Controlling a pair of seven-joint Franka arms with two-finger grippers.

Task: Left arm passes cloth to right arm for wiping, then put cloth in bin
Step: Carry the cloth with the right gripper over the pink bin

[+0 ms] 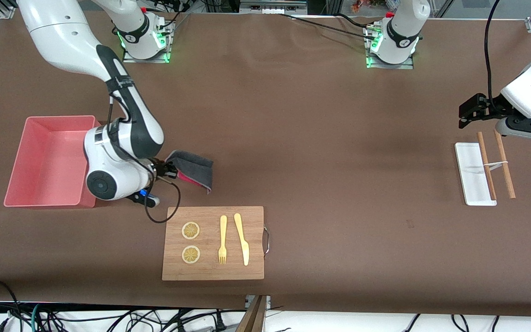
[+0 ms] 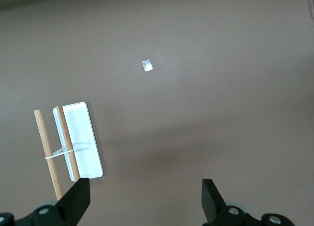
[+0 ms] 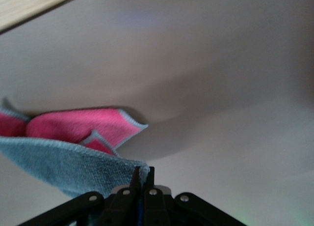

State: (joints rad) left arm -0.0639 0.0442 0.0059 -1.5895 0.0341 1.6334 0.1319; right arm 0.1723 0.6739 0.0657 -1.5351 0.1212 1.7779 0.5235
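The cloth (image 1: 192,169), dark grey with a crimson-pink face showing underneath, hangs folded from my right gripper (image 1: 168,168), which is shut on its edge just above the table, between the bin and the cutting board. In the right wrist view the fingers pinch the grey edge (image 3: 142,176) and the pink face (image 3: 83,125) drapes onto the table. The bin (image 1: 49,161), a salmon-pink tub, stands beside the right arm's wrist at the right arm's end of the table. My left gripper (image 1: 467,113) is open and empty, above the table near the white tray; it also shows in the left wrist view (image 2: 145,204).
A wooden cutting board (image 1: 213,243) with two lemon slices, a fork and a knife lies nearer the front camera than the cloth. A small white tray (image 1: 470,177) with two wooden sticks (image 1: 504,163) lies at the left arm's end.
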